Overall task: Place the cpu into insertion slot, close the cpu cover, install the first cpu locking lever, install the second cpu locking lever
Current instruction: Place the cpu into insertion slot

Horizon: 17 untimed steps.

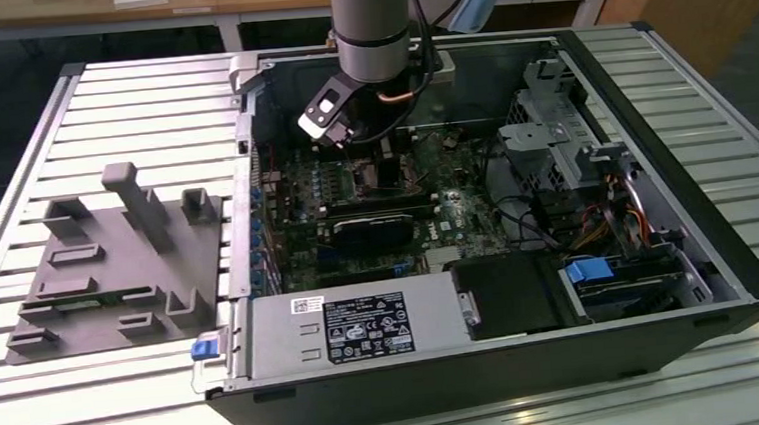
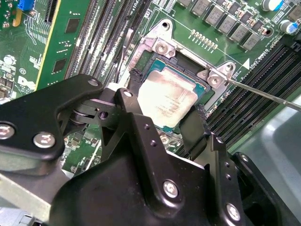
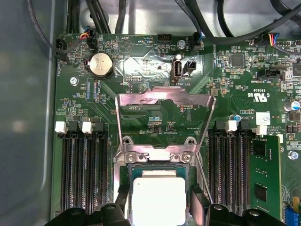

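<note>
The gripper straddles the cpu, though I cannot tell whether it grips it, with the chip sitting in the insertion slot. The cpu cover stands open.

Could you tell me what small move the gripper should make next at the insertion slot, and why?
Probably a slow, short lift straight up. The cpu looks level inside the insertion slot, the cpu cover stands open, and the gripper straddles the cpu, in the cover's closing path. I cannot tell whether it grips the cpu, so watch that the chip does not rise with it.
</note>
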{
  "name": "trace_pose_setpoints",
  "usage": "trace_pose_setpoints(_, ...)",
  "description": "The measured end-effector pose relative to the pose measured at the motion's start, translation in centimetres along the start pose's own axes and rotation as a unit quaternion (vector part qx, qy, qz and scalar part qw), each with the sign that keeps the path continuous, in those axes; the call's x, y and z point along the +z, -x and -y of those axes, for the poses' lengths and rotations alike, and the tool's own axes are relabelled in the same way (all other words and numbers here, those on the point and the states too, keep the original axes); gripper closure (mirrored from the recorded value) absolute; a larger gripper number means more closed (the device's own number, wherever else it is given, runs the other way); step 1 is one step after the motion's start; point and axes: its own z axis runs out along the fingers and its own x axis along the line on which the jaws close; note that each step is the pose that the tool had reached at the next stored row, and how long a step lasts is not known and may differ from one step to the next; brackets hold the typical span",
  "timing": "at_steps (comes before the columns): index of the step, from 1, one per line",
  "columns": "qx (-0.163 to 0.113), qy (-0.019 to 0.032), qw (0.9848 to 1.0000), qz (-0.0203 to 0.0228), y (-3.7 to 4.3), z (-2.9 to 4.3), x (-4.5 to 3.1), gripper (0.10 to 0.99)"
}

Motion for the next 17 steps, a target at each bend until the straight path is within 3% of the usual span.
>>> trace_pose_setpoints(9, 0.000, 0.0000, 1.0000, -0.0001, 0.04, -0.10, -1.44, 0.471)
trace_pose_setpoints(17, 0.000, 0.0003, 1.0000, -0.0001, 0.10, -0.24, -3.46, 0.471)
